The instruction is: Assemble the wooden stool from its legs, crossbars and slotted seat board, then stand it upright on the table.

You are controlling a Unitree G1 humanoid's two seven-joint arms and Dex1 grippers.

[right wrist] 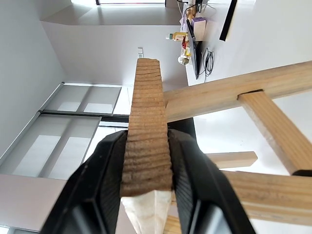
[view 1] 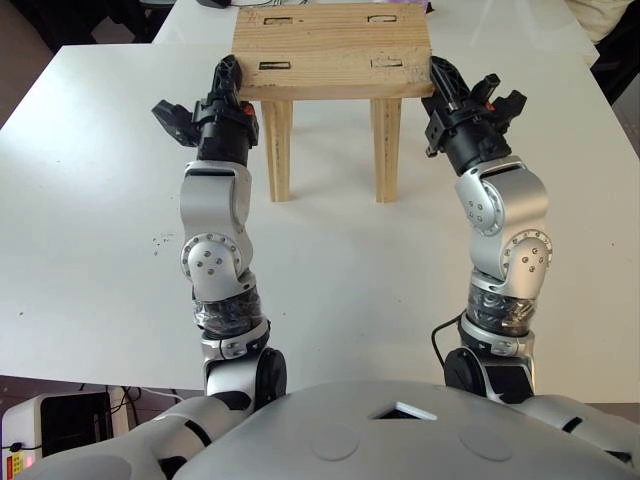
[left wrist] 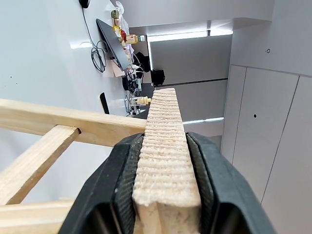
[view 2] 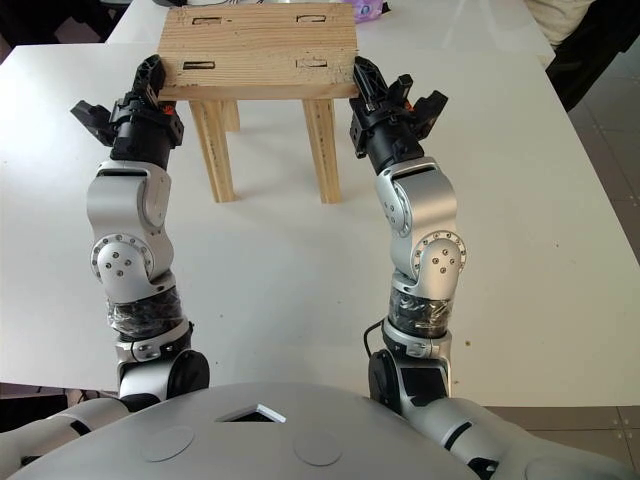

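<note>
The wooden stool stands upright on the white table [view 1: 100,200], its slotted seat board [view 1: 330,45] on top and two front legs [view 1: 277,150] reaching the tabletop. My left gripper [view 1: 226,84] is shut on the seat board's left end, seen edge-on between the black fingers [left wrist: 122,180] in the left wrist view. My right gripper [view 1: 445,88] is shut on the seat's right end; its pads [right wrist: 105,170] press both faces of the board [right wrist: 146,146]. Crossbars [right wrist: 234,92] join the legs under the seat.
Wide bare tabletop lies in front of the stool and to both sides. A second white table [view 1: 200,20] adjoins at the back. A small purple item [view 2: 368,10] sits behind the stool.
</note>
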